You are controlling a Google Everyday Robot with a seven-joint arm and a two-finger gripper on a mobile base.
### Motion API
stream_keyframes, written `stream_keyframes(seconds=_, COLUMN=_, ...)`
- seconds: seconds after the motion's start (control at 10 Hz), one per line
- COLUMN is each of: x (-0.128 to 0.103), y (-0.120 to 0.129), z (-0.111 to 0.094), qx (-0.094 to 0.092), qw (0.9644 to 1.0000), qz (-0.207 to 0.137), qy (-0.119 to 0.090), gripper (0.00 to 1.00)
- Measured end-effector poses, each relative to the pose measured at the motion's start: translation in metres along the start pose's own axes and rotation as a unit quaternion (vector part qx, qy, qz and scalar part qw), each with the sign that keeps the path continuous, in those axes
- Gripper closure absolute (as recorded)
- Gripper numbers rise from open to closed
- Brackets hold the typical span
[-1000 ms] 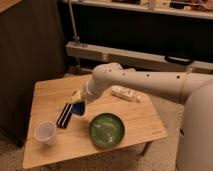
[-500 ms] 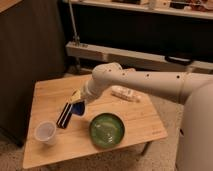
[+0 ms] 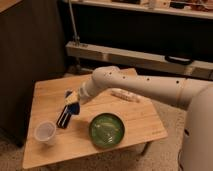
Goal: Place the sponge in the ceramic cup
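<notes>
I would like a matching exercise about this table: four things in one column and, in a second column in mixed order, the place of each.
Things:
1. sponge
2. cup
3. bowl
4. packet

Places:
a. front middle of the table
b. in the shut jaws of the gripper, above the black bar
c. far side of the table, just beside the arm
d. front corner, at the picture's left

Pairs: 1-b, 2-d, 3-a, 4-c.
</notes>
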Motion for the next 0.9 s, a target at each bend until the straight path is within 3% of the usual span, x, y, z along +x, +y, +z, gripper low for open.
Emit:
stream_keyframes(seconds=0.1, x=-0.007, y=0.009, z=0.007, qx=-0.029, qw=0.9977, qz=-0.061, qy=-0.007, gripper=1.0)
stream_keyframes(seconds=0.2, x=-0.015, y=0.03, z=0.017, qx=-0.071, qw=0.987, qz=-0.144, qy=-0.014, gripper=1.0)
stream_keyframes(seconds=0.3, x=-0.018, y=0.043, z=0.019, qx=-0.094, qw=0.9785, qz=-0.183, qy=-0.02, gripper=1.0)
stream_keyframes(seconds=0.5, x=-0.016, y=0.065, z=0.017, qx=-0.138, qw=0.9622, qz=-0.232, qy=-0.038, gripper=1.0)
stream_keyframes(seconds=0.9, x=-0.005, y=0.104, z=0.023, qx=-0.186, qw=0.941, qz=-0.278, qy=-0.051, gripper=1.0)
